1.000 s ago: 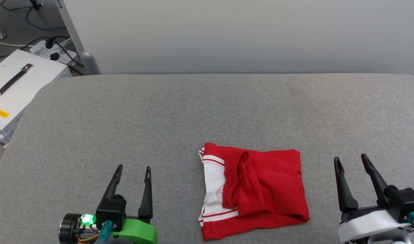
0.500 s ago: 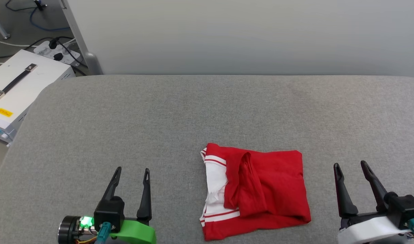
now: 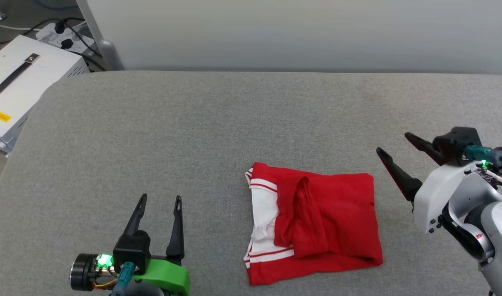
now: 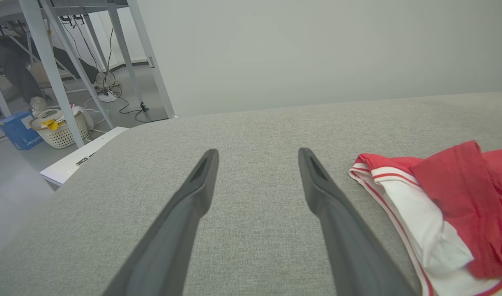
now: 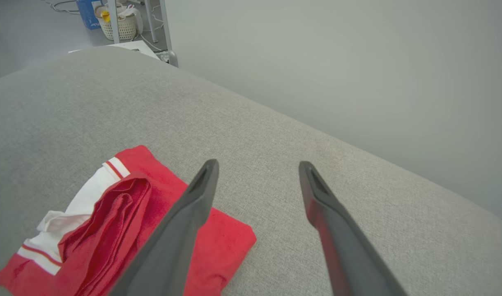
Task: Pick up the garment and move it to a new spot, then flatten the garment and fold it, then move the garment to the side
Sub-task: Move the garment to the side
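A: Entry, garment (image 3: 316, 230) position?

B: It lies on the grey padded surface (image 3: 193, 135), on the near half and a little right of centre. It is folded to a rough rectangle. Red cloth is uppermost, and a white sleeve with red-and-white striped trim shows along its left edge. A bunched red ridge runs front to back across the top layer. No lettering is visible.

A: Left gripper (image 3: 161, 197)?

B: It sits at the lower left of the head view, fingers pointing away from the robot. The jaws are spread wide with nothing between them. It is well apart from the garment, which lies to its right. The left wrist view confirms this, with bare grey fabric between the two fingers and the striped sleeve edge off to the right.

A: Right gripper (image 3: 392, 142)?

B: It is at the right edge of the head view, beside the garment's far right corner and clear of it. The fingers are angled toward the upper left. The jaws are wide and hold nothing. In the right wrist view one finger crosses in front of the red corner. I cannot tell its height above the cloth from that view.

A: Surroundings?

B: A white case (image 3: 17, 82) with a dark handle stands off the surface's left end, and a pale wall panel (image 3: 300, 33) runs behind the far edge
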Controlling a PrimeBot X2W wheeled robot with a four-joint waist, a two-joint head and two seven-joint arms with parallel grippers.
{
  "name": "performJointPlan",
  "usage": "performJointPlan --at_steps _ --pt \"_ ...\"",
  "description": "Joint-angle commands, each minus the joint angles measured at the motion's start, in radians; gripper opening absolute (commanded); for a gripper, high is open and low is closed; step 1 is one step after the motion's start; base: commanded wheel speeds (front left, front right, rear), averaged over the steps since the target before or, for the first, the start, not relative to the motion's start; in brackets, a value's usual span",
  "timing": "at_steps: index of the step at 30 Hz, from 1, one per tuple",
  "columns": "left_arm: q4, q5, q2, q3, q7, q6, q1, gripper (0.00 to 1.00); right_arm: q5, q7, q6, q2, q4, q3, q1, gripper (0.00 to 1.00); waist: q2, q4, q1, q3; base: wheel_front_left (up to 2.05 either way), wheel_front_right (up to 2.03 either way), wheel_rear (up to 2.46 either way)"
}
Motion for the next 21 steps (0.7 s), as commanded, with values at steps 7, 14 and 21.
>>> performJointPlan --at_steps 7,14,21 --pt "-0.005 0.000 -0.009 -0.001 -0.006 -0.006 -0.047 1.00 0.303 0.395 -0.001 -0.107 0.078 0.106 -0.061 1.00 0.0066 0.022 0.0000 0.063 0.00 0.00 0.00" --pt "-0.007 0.006 -0.017 -0.018 -0.006 -0.013 -0.095 1.00 0.466 0.538 -0.001 -0.087 0.158 0.095 -0.076 1.00 0.0066 0.063 0.0000 0.131 0.00 0.00 0.00" --pt "-0.005 0.007 -0.024 -0.029 -0.006 -0.013 -0.143 1.00 0.484 0.532 -0.001 -0.029 0.233 0.114 -0.111 1.00 0.0066 0.104 0.0000 0.204 0.00 0.00 0.00"
